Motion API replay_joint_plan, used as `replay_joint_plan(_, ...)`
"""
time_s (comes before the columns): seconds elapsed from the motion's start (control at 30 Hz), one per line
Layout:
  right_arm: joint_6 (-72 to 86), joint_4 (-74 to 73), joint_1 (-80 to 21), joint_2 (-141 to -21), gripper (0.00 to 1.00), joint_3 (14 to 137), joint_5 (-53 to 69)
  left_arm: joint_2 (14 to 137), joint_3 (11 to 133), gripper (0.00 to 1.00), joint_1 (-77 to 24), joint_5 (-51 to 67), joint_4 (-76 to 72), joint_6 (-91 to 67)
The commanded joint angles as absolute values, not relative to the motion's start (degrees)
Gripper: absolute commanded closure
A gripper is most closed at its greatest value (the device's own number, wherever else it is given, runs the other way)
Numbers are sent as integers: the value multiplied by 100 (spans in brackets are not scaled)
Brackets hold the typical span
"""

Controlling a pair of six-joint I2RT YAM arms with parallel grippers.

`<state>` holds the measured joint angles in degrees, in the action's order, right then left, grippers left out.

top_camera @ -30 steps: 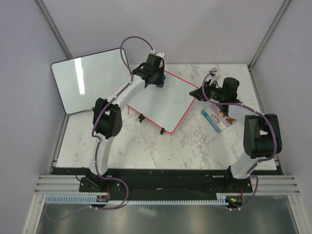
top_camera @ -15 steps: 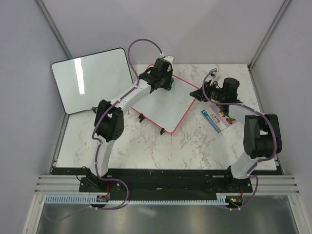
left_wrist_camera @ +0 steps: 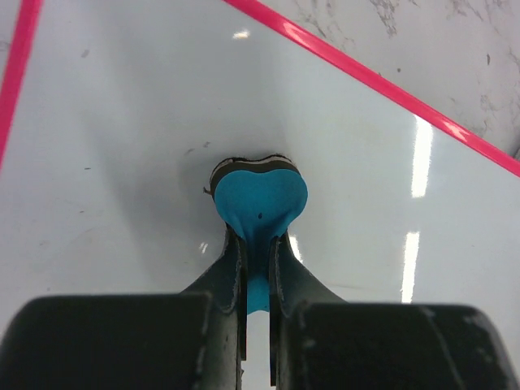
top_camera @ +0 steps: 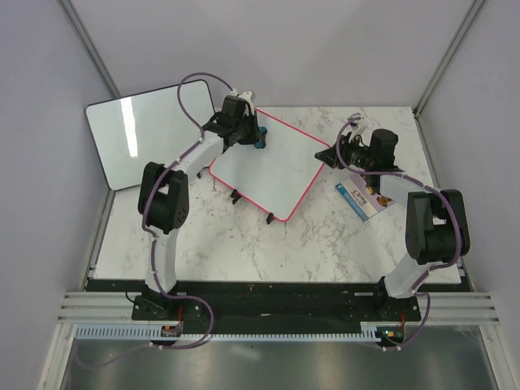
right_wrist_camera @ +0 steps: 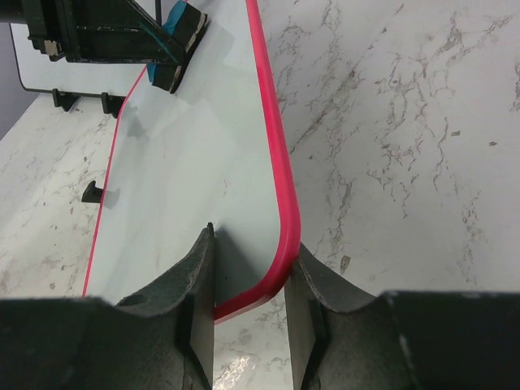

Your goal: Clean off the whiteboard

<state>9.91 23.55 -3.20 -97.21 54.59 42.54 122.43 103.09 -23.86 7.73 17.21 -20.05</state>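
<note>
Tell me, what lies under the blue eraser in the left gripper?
Only the whiteboard is there: the blue eraser, shut in the left gripper, presses on its white surface. Any writing beneath is covered.

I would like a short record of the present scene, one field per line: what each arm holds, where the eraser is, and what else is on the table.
left gripper: shut on the blue eraser, which is pressed on the whiteboard near its far-left corner
right gripper: jaws closed on the whiteboard's right corner
whiteboard surface: no clear writing visible, only faint specks
other things: black-framed board at the far left of the table; printed card lying near the right arm
</note>
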Motion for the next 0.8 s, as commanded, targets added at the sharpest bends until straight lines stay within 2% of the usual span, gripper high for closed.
replay_joint_plan(0.0,-378,2593,-545,-9694,100,5519,4368,12647,9835,98,-1995,254,2224,-1951)
replay_joint_plan(0.1,-404,2558,-562,-9703,100,5546,4386,12709,9809,98,-2039,718,2154,-1934)
replay_joint_plan(0.23,-422,2531,-571,-9686,100,5546,4368,12613,9598,98,-2372,712,2057,-1724)
replay_joint_plan(0.57,-448,2461,-606,-9712,100,5590,4351,12419,9422,98,-4409,202,2083,-1687)
replay_joint_plan(0.77,-474,2444,-624,-9721,100,5590,4333,12630,9387,98,-5044,658,1908,-2241)
